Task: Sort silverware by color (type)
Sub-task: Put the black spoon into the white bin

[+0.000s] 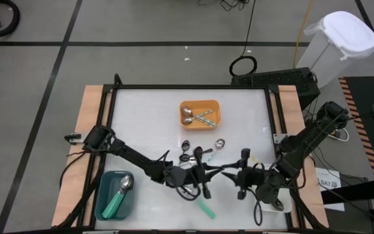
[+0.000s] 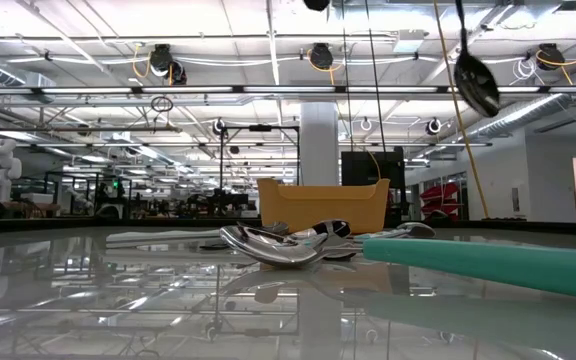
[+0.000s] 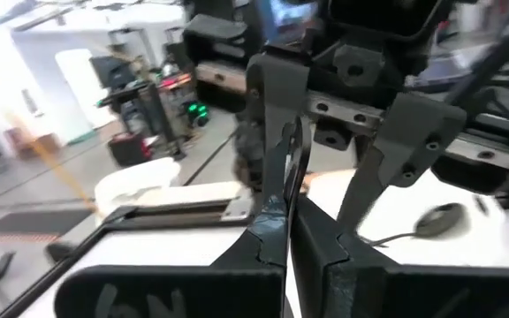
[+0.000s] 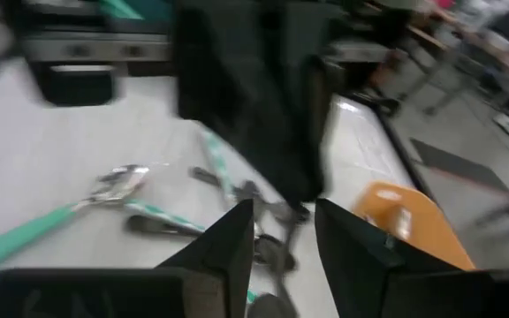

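A: Start with the big things. What is in front of you?

B: You have the white surface inside its dark frame, both arms reaching in from the left and right sides and meeting over the near middle.

A: And the trays?

B: Your teal tray sits at the near left corner with a teal-handled spoon in it, bowl toward the far side. The orange tray lies toward the far middle and holds spoons with silver bowls; at least one has a pale teal handle.

A: Where is the rest of the silverware?

B: A loose heap of spoons lies between the orange tray and the pincers, silver and black mixed. One teal-handled spoon lies alone near the front edge, just in front of the arms; the low view shows its handle close to the lens.

A: Now your left pincer.

B: The left pincer is fully closed on a black spoon, held upright by the handle. From table height that spoon's bowl hangs high above the surface.

A: And the right?

B: Your right pincer faces the left one, very near it, hovering above the heap. Its fingers stand partly apart, and I see nothing between them.
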`<state>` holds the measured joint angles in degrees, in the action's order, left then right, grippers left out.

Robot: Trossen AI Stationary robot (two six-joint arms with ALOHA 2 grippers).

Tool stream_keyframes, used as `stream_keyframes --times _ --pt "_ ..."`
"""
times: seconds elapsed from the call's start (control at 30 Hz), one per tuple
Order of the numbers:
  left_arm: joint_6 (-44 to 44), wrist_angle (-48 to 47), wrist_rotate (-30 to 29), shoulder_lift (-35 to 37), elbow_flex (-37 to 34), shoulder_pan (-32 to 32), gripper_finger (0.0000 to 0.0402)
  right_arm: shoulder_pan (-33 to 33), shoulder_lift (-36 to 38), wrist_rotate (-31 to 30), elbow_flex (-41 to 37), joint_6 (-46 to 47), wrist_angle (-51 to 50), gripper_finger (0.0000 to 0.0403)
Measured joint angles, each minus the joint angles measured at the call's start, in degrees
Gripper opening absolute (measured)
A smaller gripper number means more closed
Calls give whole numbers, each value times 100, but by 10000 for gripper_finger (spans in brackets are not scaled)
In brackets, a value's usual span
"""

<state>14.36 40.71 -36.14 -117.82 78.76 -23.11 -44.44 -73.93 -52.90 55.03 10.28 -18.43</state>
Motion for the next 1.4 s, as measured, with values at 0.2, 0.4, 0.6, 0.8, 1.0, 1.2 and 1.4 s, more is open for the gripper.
stream_keyframes --times 0.2,0.4,0.6,0.8,1.0,1.2,1.4 --pt "12 -26 -342 -11 0 -7 0 161 0 -412 2 759 -497 119" --pt "-170 -24 -445 -11 0 5 0 185 0 -387 2 879 -541 119" --pt "-499 -24 -727 -11 0 4 0 204 0 -420 2 1051 -545 119" --pt "-577 -27 -794 -11 0 4 0 255 0 -419 2 1159 -636 119" --pt "-716 -126 -794 -11 0 7 0 255 -2 -181 2 1066 -725 119" --pt "-953 -234 -798 -11 0 36 0 253 -4 39 2 993 -720 119" --pt "-1194 -290 -796 -11 0 59 0 253 -4 -154 2 999 -718 115"
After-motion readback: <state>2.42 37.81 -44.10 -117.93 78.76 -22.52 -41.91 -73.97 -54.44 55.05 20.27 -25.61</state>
